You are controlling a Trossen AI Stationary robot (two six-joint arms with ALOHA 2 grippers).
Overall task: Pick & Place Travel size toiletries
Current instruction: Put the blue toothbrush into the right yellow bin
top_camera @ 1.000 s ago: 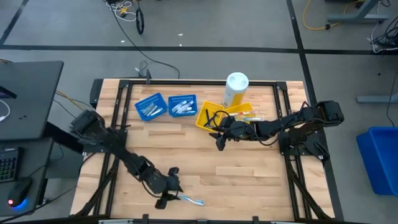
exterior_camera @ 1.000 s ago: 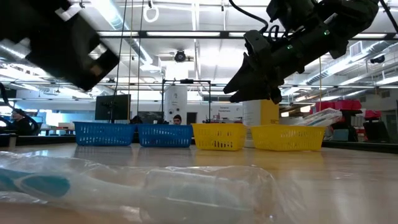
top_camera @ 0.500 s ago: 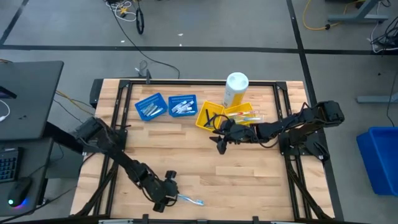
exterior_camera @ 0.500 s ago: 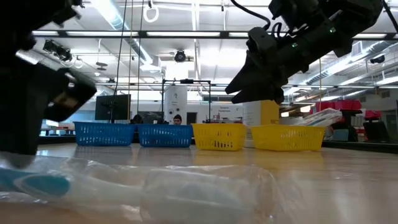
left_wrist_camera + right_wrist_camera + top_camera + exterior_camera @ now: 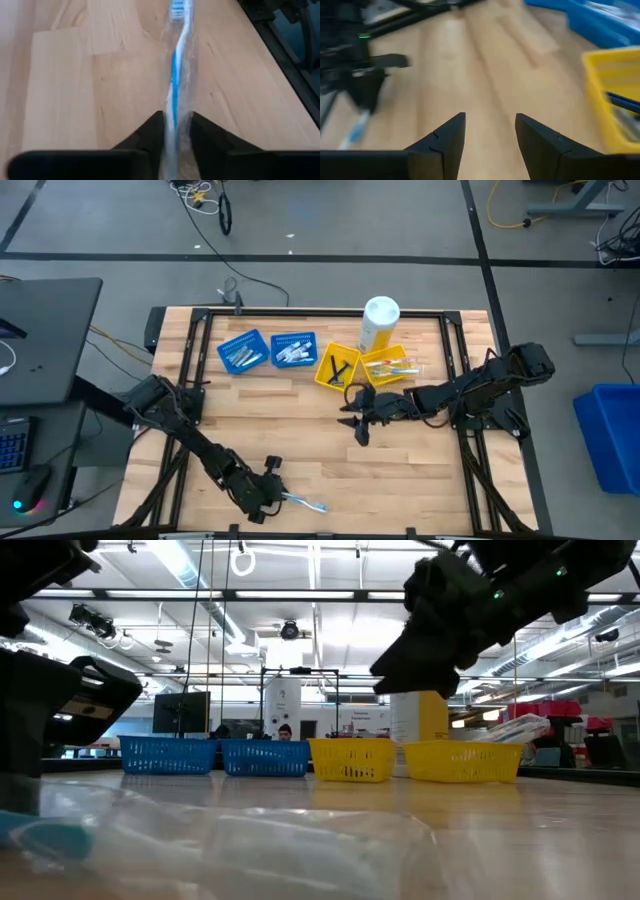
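A blue toothbrush in a clear wrapper lies flat on the wooden table near its near edge. It shows large and blurred in the low view. My left gripper is low over the toothbrush's left end and shut on it. My right gripper hangs open and empty above the table's middle, on the near side of the yellow trays. Other toiletries lie in the trays at the back. My left gripper pinches the wrapped toothbrush between its two fingers at the end nearer the table's left edge. The fingers slant down from the left and lie along the brush. The brush runs on ahead of them, flat on the table.
Two blue trays and two yellow trays hold small items at the far side. A tall yellow bottle with a white cap stands behind them. Bare wood lies between the two grippers.
My left gripper has sunk toward the table's near edge onto the toothbrush's left end, and its fingers have drawn together around it. The toothbrush has stayed where it was. My right gripper has gone from the yellow trays toward the table's middle, still open.
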